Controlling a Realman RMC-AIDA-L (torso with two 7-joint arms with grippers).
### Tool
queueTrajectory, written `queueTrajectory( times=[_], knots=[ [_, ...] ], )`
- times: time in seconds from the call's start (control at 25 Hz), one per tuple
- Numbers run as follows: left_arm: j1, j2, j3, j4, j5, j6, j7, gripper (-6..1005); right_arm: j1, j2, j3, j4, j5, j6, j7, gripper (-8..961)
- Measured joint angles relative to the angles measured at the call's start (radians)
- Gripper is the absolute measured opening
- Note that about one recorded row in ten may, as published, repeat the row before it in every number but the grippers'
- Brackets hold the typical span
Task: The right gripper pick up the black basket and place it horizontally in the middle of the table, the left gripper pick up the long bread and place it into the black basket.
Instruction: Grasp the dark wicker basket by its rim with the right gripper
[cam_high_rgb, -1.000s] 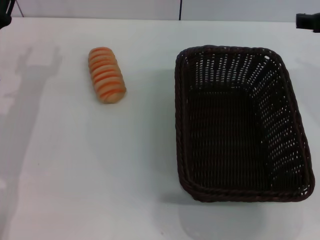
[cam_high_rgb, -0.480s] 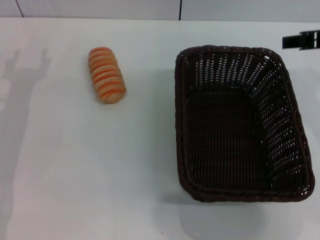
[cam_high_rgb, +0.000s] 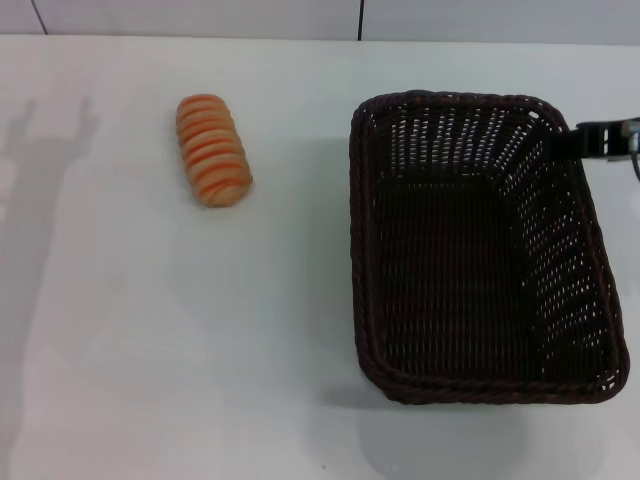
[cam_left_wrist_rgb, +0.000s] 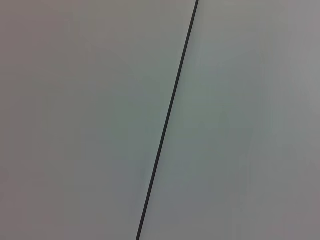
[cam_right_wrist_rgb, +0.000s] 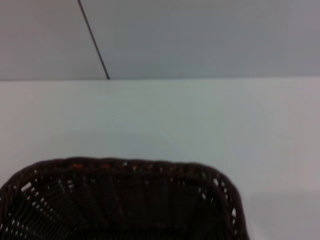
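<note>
On the right half of the table (cam_high_rgb: 150, 350) sits the black basket (cam_high_rgb: 470, 250), long axis running near to far. Right gripper (cam_high_rgb: 590, 140) reaches its far right rim; finger state cannot be told. Wicker is probably light and stiff: pinch the braided rim.

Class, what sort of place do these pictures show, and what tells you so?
Probably a robot test bench, not a kitchen: a bare white table against a plain panelled wall, holding only a basket and a loaf, with the right gripper reaching in.
</note>
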Motion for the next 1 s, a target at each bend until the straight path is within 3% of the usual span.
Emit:
queueTrajectory(
  times=[0.32, 1.0],
  knots=[
    [0.004, 0.004, -0.001, -0.001, 0.000, 0.000, 0.000, 773, 0.016, 0.000, -0.045, -0.004, 0.014, 0.061, 0.087, 753],
    [0.020, 0.006, -0.013, -0.004, 0.000, 0.022, 0.000, 774, 0.016, -0.003, -0.038, 0.030, 0.039, 0.187, 0.108, 751]
  ],
)
